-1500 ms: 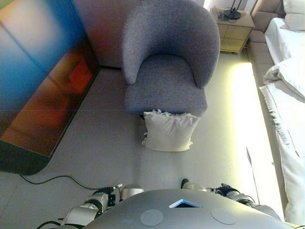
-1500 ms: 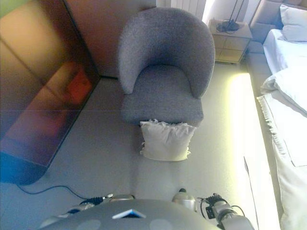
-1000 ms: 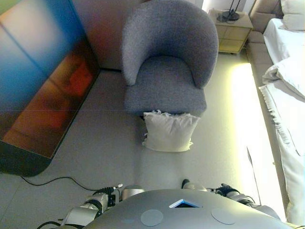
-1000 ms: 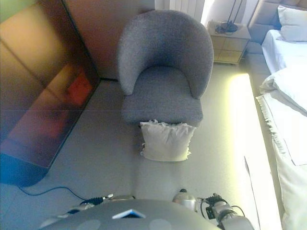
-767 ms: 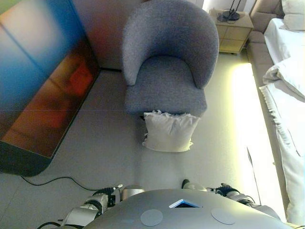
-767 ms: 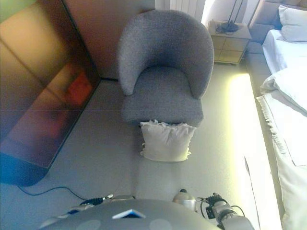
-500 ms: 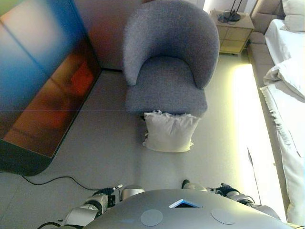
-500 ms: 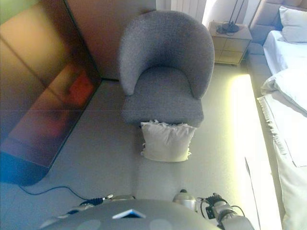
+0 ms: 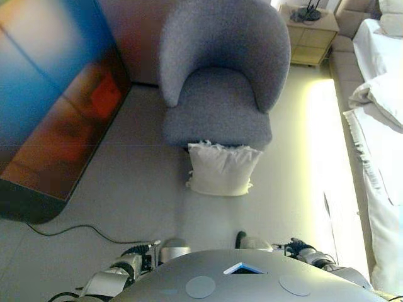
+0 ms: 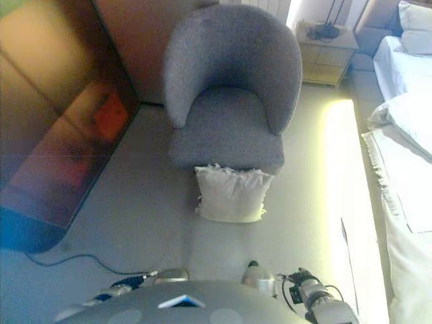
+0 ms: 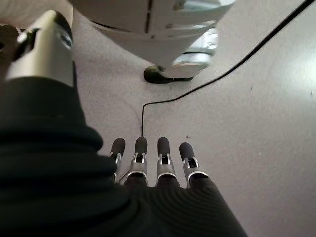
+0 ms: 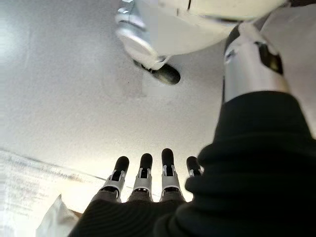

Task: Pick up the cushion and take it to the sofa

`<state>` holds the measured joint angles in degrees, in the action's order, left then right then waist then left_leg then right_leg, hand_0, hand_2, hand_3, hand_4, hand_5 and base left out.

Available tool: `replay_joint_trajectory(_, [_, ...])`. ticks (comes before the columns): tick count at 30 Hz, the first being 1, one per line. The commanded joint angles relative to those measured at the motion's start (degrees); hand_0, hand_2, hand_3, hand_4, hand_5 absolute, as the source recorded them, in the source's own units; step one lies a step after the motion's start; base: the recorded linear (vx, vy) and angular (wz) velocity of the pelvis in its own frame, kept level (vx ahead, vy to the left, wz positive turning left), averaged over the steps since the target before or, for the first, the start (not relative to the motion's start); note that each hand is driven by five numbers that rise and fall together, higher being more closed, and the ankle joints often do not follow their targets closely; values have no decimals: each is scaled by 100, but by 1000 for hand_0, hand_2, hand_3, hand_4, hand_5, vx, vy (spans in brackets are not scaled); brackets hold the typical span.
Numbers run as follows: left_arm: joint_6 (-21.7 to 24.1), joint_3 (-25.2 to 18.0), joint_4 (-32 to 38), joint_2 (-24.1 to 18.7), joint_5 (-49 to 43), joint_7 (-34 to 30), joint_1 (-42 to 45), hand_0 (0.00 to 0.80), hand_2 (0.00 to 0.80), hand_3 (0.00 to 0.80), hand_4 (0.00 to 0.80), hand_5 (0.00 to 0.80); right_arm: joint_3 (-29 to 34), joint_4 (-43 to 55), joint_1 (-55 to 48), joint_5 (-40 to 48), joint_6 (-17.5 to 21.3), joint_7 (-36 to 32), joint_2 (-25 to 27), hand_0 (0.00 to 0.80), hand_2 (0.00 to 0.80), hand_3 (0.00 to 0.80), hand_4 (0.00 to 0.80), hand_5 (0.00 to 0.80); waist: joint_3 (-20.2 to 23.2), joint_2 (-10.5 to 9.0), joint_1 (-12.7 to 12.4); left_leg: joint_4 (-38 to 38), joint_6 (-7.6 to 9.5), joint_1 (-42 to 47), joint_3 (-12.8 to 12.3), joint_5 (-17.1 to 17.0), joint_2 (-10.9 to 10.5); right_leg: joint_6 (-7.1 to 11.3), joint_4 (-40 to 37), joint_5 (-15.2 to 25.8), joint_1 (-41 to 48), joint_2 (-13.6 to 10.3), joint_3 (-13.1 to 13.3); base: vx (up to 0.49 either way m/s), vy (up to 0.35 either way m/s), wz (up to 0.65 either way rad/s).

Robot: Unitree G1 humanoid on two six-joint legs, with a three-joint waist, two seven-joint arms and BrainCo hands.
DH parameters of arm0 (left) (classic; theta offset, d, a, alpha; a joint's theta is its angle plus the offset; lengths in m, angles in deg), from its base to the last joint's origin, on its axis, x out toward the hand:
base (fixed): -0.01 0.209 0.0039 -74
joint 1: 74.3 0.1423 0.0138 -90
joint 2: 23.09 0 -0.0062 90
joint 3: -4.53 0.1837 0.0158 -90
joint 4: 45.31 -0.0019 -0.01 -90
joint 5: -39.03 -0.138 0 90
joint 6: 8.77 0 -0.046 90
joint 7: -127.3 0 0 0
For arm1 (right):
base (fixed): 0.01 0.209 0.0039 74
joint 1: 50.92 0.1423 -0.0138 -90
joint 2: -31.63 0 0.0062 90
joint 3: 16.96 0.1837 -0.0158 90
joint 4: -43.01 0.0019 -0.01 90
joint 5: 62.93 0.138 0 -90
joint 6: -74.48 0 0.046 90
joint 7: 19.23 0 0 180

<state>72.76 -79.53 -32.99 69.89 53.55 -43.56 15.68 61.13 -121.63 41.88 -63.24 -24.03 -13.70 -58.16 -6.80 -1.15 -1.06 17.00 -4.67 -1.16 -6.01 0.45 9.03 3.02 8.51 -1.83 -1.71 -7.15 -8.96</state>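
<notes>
A white cushion (image 9: 222,168) leans upright on the floor against the front of a grey armchair (image 9: 220,82), straight ahead of me; it also shows in the right eye view (image 10: 231,194). My left hand (image 11: 148,168) hangs at my side over the grey floor, its fingers straight and empty. My right hand (image 12: 148,180) hangs at my other side, fingers straight and empty too. Both hands are far from the cushion. Both hands show in the eye views.
A large dark screen (image 9: 44,100) stands on the left. A bed with white bedding (image 9: 381,126) runs along the right, with a wooden nightstand (image 9: 308,31) at the back right. A black cable (image 9: 75,231) lies on the floor at the lower left.
The whole picture has shifted a little: the armchair and cushion sit slightly higher in the view, so the camera has moved. The cushion has not moved against the chair.
</notes>
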Motion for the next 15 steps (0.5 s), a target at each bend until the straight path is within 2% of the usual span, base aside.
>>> replay_joint_trajectory(1, [42,-148,78,-16,219,84,-13,0,0,0,0,0,-129,-44,112,87,-129,-46,87,0,0,0,0,0,-397,-365,-147,968,131,-747,-200,49,-114,-235,-416,-229,801,211,180,181,10,-10])
replay_joint_trajectory(3, [101,-212,77,-24,227,133,81,0,0,0,0,0,-74,-66,127,-13,-72,-120,124,0,0,0,0,0,-439,-229,-278,417,113,-846,-185,-76,-299,-181,-382,-419,988,326,287,285,50,-21])
replay_joint_trajectory(5, [82,-271,79,-31,186,143,183,0,0,0,0,0,-35,-109,126,-182,-13,-160,137,0,0,0,0,0,-403,-99,-403,-210,69,-920,-225,-303,-399,-131,-491,-585,1286,457,449,416,60,-58])
replay_joint_trajectory(7, [27,-287,53,-36,130,82,252,0,0,0,0,0,-43,-158,105,-199,36,-147,141,0,0,0,0,0,-325,6,-541,-1017,7,-981,-333,-620,-391,-107,-669,-772,1712,536,568,509,108,-43])
replay_joint_trajectory(10, [13,-246,-31,11,105,-32,363,0,0,0,0,0,-52,-236,87,-222,79,-114,112,0,0,0,0,0,-207,89,-739,-1834,-94,-1059,-294,-1134,-353,-101,-860,-1056,2309,520,816,592,167,-15])
replay_joint_trajectory(15, [5,-263,-91,95,173,-23,456,0,0,0,0,0,-91,-352,40,-254,-178,-36,51,0,0,0,0,0,2,213,-918,-1947,-189,-1259,-202,-1318,-92,-19,-707,-1695,2784,328,1027,591,197,-8])
